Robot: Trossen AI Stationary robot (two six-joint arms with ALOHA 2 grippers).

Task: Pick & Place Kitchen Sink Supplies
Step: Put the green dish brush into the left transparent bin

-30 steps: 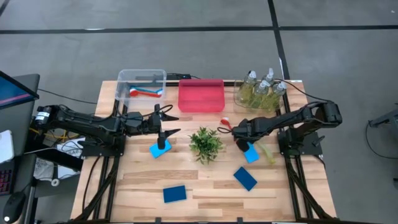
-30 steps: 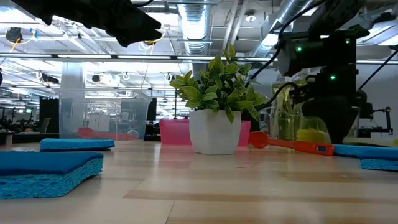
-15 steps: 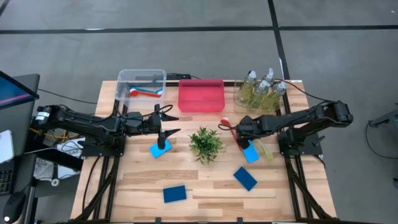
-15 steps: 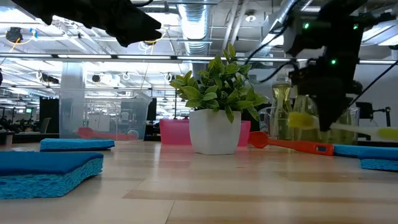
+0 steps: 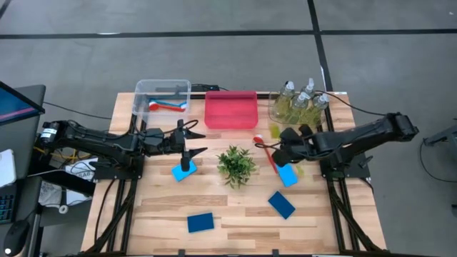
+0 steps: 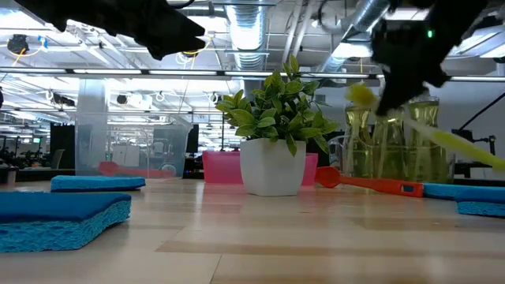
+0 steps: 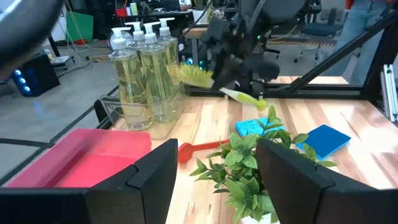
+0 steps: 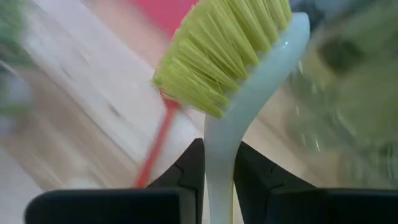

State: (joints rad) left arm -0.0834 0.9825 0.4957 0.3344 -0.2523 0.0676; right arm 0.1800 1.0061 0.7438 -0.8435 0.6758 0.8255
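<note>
Right wrist view: yellow brush (image 8: 239, 68) (pale handle) clamped in right pincer (image 8: 217, 171).

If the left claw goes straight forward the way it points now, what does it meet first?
Probably the green plant, which sits directly ahead of the open left claw. Height is unclear, so the claw may pass over its leaves.

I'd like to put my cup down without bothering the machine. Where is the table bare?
Bare wood runs along the near edge of the table, left and right of the two blue sponges. The far edge is crowded: clear bin, pink bin, pump bottles. The middle holds the plant, the red brush and both arms.
</note>
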